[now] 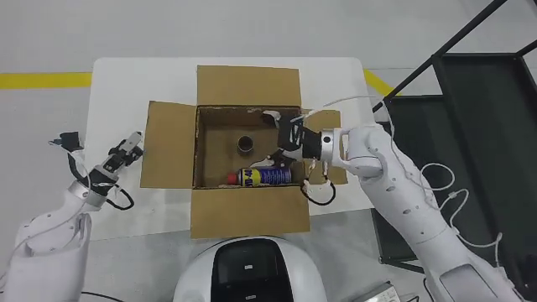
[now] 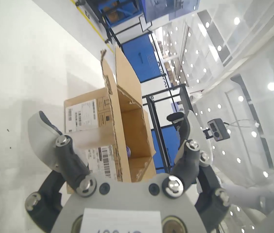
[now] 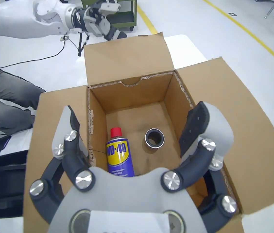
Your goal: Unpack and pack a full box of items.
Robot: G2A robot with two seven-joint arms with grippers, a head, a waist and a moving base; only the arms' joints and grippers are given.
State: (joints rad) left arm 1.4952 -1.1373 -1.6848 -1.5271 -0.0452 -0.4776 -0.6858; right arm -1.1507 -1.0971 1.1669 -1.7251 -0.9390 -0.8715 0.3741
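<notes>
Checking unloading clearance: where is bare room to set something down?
Free: the box floor between the black ring and the far wall; the table's far left corner beside the flaps. Crowded: the box's right side, where the right claw hangs open, and the near wall, where the spray can lies.

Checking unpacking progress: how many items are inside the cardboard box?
2: a blue-and-yellow spray can with red cap lies along the robot-side wall; a dark metal ring sits mid-floor. The right claw may hide more.
</notes>
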